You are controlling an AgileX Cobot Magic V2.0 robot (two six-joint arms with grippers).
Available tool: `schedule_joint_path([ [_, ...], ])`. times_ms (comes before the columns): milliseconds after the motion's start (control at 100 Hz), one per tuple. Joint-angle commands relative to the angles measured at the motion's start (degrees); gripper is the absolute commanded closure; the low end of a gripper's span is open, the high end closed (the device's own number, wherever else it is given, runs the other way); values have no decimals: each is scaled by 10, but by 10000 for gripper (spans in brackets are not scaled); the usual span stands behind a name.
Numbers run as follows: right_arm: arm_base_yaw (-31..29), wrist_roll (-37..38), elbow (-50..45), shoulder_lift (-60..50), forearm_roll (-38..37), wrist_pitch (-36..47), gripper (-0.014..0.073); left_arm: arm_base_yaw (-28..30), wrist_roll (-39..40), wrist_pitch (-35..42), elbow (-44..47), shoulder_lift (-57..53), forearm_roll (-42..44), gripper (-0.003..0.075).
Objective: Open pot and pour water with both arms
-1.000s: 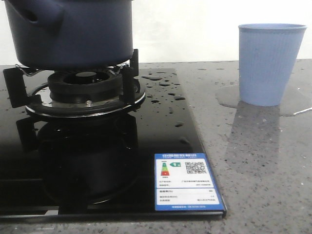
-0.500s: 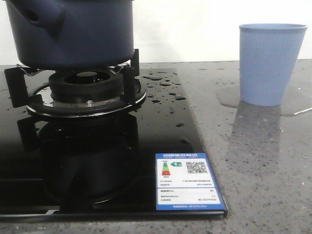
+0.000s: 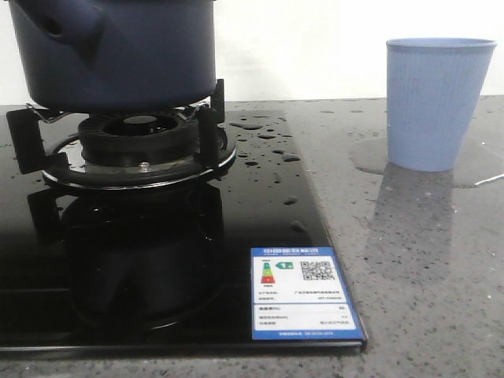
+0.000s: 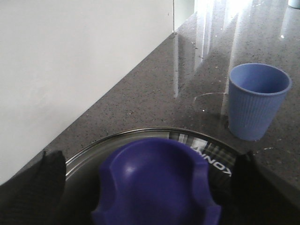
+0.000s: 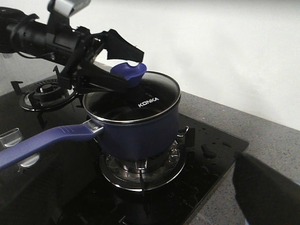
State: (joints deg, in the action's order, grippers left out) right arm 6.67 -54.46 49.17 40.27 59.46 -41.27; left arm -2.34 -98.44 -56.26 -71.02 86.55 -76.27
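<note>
The dark navy pot [image 3: 118, 51] stands on the gas burner [image 3: 138, 146] at the left; it also shows in the right wrist view [image 5: 140, 133] with a glass lid [image 5: 152, 96] on it and a long blue handle [image 5: 42, 143]. My left gripper [image 4: 150, 187] is open, its jaws standing either side of the lid's blue knob [image 4: 157, 180], apart from it; it also shows in the right wrist view [image 5: 126, 70]. My right gripper [image 5: 150, 197] is open and empty, raised above the level of the pot. Water lies as drops [image 3: 268, 134] on the hob and as a puddle [image 3: 370, 153].
A light blue ribbed cup [image 3: 437, 102] stands upright on the grey counter [image 3: 425, 268] to the right of the black glass hob [image 3: 260, 213]; it also shows in the left wrist view [image 4: 257, 101]. A second burner [image 5: 47, 93] lies beyond the pot. A white wall is behind.
</note>
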Motion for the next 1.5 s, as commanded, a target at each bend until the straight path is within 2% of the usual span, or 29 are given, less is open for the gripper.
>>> schedule_joint_path([
  [0, -4, -8, 18, 4, 21, 25, -52, -4, -16, 0, -18, -7, -65, 82],
  [310, -4, -8, 18, 4, 21, 25, -51, -8, -16, -3, -18, 22, -95, 99],
  [390, -4, -8, 17, 4, 21, 25, -51, -8, -16, -3, -18, 22, -95, 159],
  [560, -4, -8, 17, 4, 21, 25, -51, -8, -16, -12, -18, 22, -95, 367],
  [630, -4, -8, 17, 4, 21, 25, -51, -8, -16, -13, -18, 22, -95, 407],
  [790, -4, -8, 17, 4, 16, 25, -51, -7, -16, -21, -22, 21, -121, 409],
  [1030, -4, -8, 17, -24, -92, 88, -51, 5, -7, -30, -59, -17, -158, 409],
  [1230, -4, 11, 14, -30, -111, 122, -51, 6, 43, -16, -78, -67, -161, 409],
  [1350, -4, 14, -15, -30, -140, 130, -51, 6, 65, -13, -78, -99, -161, 409],
  [1490, -4, 14, -92, -30, -139, 196, -51, 6, 66, -13, -78, -132, -161, 409],
])
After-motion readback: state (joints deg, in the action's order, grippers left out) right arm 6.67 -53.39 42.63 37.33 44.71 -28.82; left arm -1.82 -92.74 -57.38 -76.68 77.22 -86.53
